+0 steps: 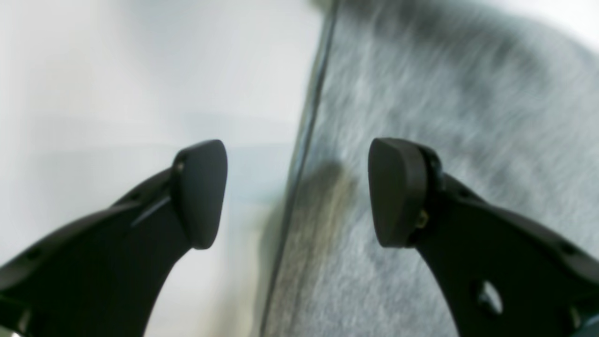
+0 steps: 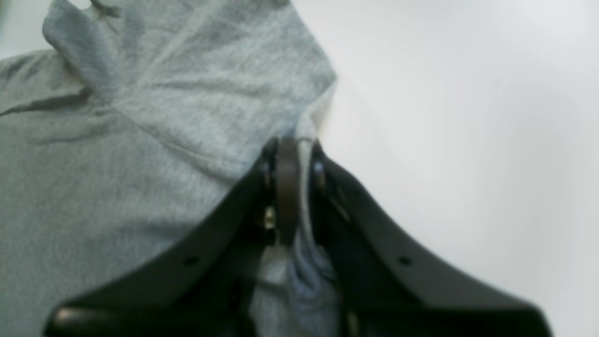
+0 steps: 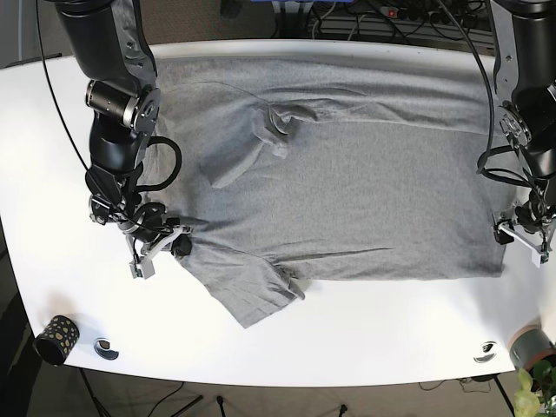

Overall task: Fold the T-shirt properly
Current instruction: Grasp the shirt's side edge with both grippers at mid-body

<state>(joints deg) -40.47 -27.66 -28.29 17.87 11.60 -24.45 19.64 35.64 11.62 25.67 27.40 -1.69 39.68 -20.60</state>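
Observation:
A grey T-shirt (image 3: 347,191) lies spread across the white table (image 3: 52,156), with one sleeve (image 3: 248,291) pointing toward the front edge. My right gripper (image 3: 167,247) is at the shirt's left side, beside that sleeve. In the right wrist view this gripper (image 2: 292,182) is shut on a bunched fold of the T-shirt (image 2: 140,140). At the shirt's right edge is my left gripper (image 3: 521,233). In the left wrist view it (image 1: 299,194) stands open, straddling the edge of the T-shirt (image 1: 444,117), one finger over cloth and one over bare table (image 1: 140,70).
A dark dotted cup (image 3: 56,339) and a small ring (image 3: 106,348) sit at the front left corner. Another small ring (image 3: 485,351) and a potted plant (image 3: 532,356) are at the front right. Cables (image 3: 365,17) run behind the table.

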